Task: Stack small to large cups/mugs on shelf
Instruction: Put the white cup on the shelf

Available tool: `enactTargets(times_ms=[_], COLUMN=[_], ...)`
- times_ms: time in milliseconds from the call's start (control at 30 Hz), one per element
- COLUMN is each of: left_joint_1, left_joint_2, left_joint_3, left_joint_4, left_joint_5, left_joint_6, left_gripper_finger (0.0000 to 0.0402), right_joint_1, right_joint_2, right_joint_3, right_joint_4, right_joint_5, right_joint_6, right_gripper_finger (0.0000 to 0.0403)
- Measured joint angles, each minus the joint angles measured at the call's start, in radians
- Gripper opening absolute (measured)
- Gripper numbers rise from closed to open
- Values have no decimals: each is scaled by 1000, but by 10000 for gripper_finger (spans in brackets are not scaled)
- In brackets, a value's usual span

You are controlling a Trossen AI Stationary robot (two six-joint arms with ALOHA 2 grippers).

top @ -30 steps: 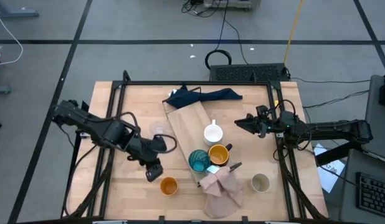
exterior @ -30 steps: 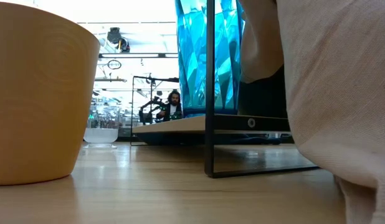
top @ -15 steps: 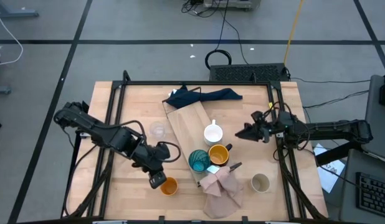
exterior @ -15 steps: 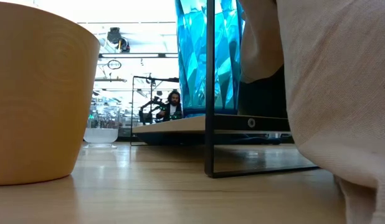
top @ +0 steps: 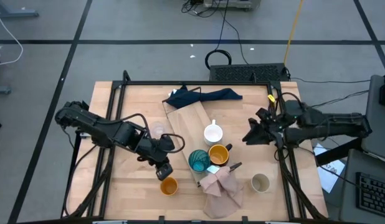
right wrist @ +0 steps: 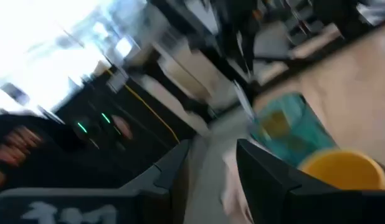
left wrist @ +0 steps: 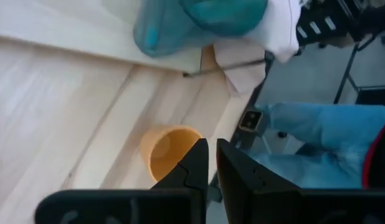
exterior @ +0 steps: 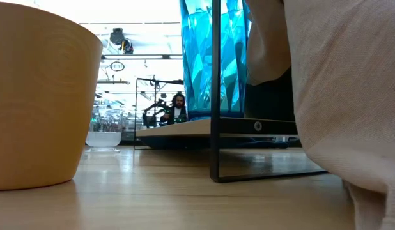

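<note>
Six cups (top: pixel 212 134) | one shelf (top: pixel 191 127) | two cloths (top: pixel 202 95)

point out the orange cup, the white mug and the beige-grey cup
orange cup (top: pixel 169 185), high view, on its open mouth
white mug (top: pixel 212 134), high view, on its inside
beige-grey cup (top: pixel 260 183), high view, on its open mouth

Both arms are dark, jointed segments with black cables looping along them. The left pincer (top: pixel 162 169) has flat, matte black fingers (left wrist: pixel 194 167) with angled tips. The right pincer (top: pixel 248 138) shows similar dark, tapered fingers (right wrist: pixel 169 172).
</note>
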Motion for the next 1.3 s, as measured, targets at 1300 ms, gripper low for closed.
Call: enactTargets(times_ms=[1300], left_joint_1=[71], left_joint_2=[-1], left_joint_3=[0], left_joint_4=[104], left_joint_5=[4], left_joint_6=[310], left_gripper_finger=[31], right_joint_1=[654], right_joint_2=[614], right_joint_3=[404], right_joint_4=[-1065], right_joint_5=[361], right_joint_6=[-72], right_gripper_finger=[102])
